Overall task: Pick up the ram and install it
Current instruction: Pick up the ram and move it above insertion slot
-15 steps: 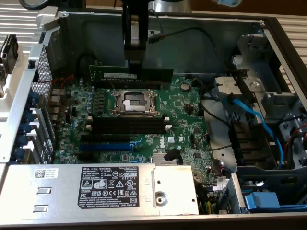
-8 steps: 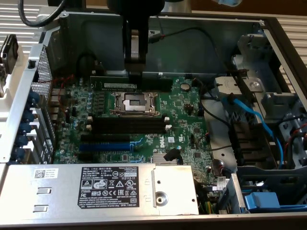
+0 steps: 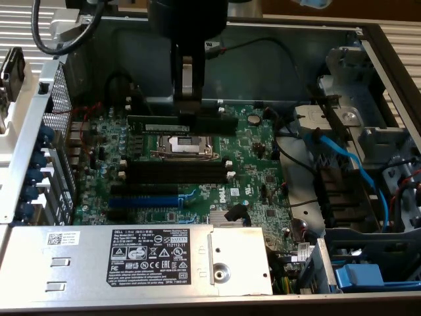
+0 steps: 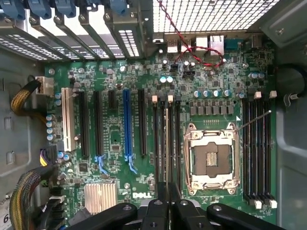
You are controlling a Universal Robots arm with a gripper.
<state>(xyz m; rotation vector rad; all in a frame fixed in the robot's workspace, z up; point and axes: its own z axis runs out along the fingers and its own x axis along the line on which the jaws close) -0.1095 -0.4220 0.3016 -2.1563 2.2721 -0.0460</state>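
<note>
You have no open room straight above the CPU socket (image 3: 183,143). There the gripper (image 3: 187,113), clamped on the ram (image 3: 158,125), blocks you. In front stands the grey metal cover (image 3: 158,260), and toward the exterior view's right, a blue cable (image 3: 355,171).

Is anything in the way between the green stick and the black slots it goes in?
No, nothing that I can see. The jaws are shut on the ram, holding it above the motherboard. The black memory slots look empty, with no cable lying over them.
</note>
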